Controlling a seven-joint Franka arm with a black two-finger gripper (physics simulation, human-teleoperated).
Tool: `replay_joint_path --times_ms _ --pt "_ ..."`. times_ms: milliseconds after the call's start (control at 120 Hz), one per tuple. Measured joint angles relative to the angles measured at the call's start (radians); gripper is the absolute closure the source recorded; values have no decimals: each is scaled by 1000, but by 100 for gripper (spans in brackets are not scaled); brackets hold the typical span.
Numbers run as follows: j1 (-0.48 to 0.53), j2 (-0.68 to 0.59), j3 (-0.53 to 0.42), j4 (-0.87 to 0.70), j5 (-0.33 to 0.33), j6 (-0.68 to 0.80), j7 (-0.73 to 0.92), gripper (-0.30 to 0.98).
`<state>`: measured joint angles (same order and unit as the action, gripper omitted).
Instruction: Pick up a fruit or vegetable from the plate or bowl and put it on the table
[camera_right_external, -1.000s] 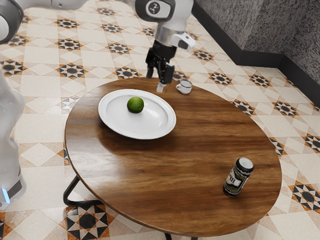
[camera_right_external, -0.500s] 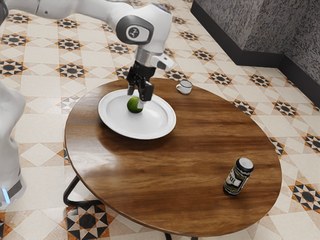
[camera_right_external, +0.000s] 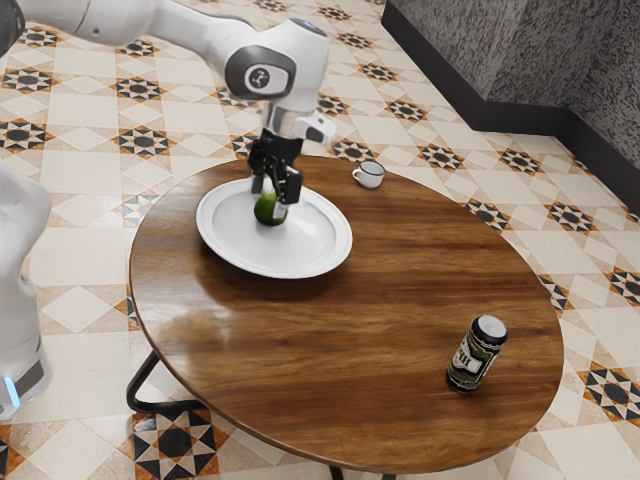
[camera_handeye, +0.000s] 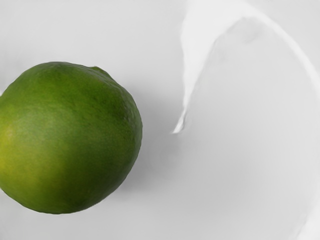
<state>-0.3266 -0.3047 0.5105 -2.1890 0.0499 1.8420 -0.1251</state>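
Item, my black two-finger gripper (camera_right_external: 269, 199): upper left of the frame in the exterior view, pointing down over the plate, fingers spread, one to either side of the fruit; whether either touches it, I cannot tell.

Item, one round green lime (camera_right_external: 265, 214): upper left, lying on the plate and partly covered by my near finger. In the wrist view, its skin is finely dimpled and matte, with a yellowish patch on one side and a small nub on its edge.

Item, one wide, round, glossy white plate (camera_right_external: 341, 242): upper left, raised rim, the lime well inside it.

Item, one round brown wooden table (camera_right_external: 400, 290): centre of the frame, dark grain, bearing the plate.

Item, one small white mug with a dark rim (camera_right_external: 371, 176): top centre, upright near the table's edge, handle toward the exterior view's left.

Item, one dark cylindrical can with a pale label (camera_right_external: 476, 354): lower right, upright on the table, well apart from the plate.
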Motion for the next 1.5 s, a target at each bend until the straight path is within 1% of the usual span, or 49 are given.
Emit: replay_joint_path --times_ms 475,833,958,1208,1283,1392,1500 --pt "-6 56 43 33 7 10 2 0" --pt "-8 159 57 72 -4 12 2 0" --pt "-9 203 57 78 -8 36 2 0" --pt "-6 240 57 87 -15 61 3 1" --pt "-6 249 57 87 -19 71 3 7" --pt "-7 248 57 87 -22 82 3 26" --pt "-4 238 57 87 -20 88 1 30"
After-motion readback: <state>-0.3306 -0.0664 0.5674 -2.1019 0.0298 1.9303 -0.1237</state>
